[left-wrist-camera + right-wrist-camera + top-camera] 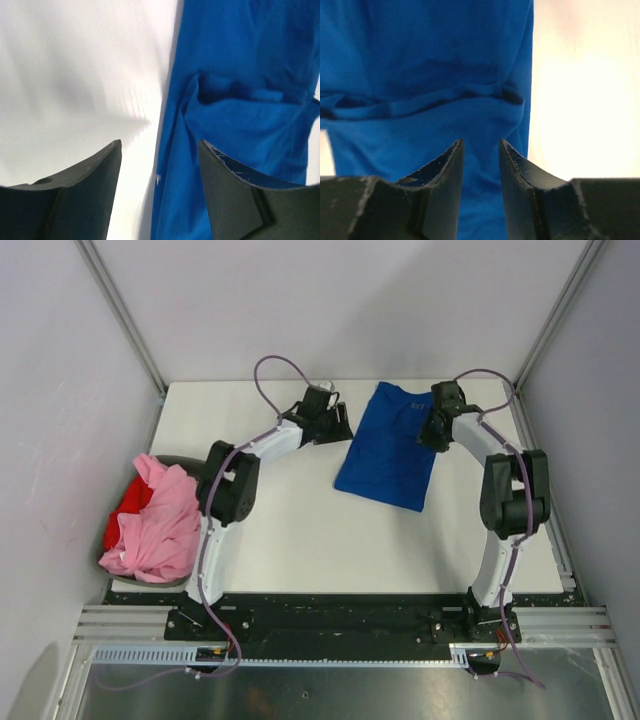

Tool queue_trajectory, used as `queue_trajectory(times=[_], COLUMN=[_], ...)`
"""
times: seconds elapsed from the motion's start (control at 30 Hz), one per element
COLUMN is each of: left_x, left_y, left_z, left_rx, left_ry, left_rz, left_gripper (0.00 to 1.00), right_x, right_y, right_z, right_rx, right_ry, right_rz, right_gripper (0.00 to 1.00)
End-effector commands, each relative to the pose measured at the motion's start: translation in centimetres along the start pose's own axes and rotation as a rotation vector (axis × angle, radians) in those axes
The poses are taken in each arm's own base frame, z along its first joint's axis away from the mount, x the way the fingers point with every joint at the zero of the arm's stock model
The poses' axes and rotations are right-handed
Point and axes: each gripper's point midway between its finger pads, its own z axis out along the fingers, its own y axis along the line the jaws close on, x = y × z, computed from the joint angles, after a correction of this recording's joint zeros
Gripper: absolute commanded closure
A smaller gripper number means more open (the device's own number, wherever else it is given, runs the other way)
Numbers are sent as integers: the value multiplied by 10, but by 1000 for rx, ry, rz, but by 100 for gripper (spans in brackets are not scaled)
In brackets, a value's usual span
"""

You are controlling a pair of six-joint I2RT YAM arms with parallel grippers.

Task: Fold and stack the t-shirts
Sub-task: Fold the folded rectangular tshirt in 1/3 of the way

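The left gripper (160,145) stood with its jaws wide apart and nothing between them. The long edge of the blue shirt (240,100) ran just ahead of the gap and passed beneath one finger, and bare table (75,75) lay ahead of the other. The right gripper (481,142) held its jaws a narrow way apart, with cloth showing through the gap rather than pinched. A rolled crease crossed the shirt just beyond the tips, and the shirt's edge lay a little to their right with bare table past it. Between the two pairs of jaws the blue shirt lay flat as a narrow oblong, so I judged that one about folded. Well off to the left of the left jaws, on the table's left side, the pink shirt (165,525) and the red shirt (130,502) lay heaped in a bin (104,545), both left to fold and stack. Open table lay on the near side of both jaws, while its far and right edges were close.
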Motion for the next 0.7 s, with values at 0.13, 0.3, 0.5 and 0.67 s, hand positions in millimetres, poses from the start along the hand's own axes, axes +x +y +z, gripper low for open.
queue_trajectory(times=[0.13, 0.3, 0.5, 0.67], left_x=[17, 63, 84, 93], left_y=[-19, -14, -11, -8], left_z=[-87, -97, -100, -99], left_rx=[86, 110, 111, 101], left_ry=[26, 135, 181, 197], left_rz=[-10, -18, -12, -12], left_gripper=[43, 52, 54, 55], right_x=[31, 86, 125, 140], right_y=[1, -10, -19, -22], right_z=[-72, -85, -83, -77], right_rx=[-92, -139, -151, -131], right_ry=[-11, 51, 87, 101], right_rz=[57, 94, 120, 118], right_gripper=[61, 61, 61, 61])
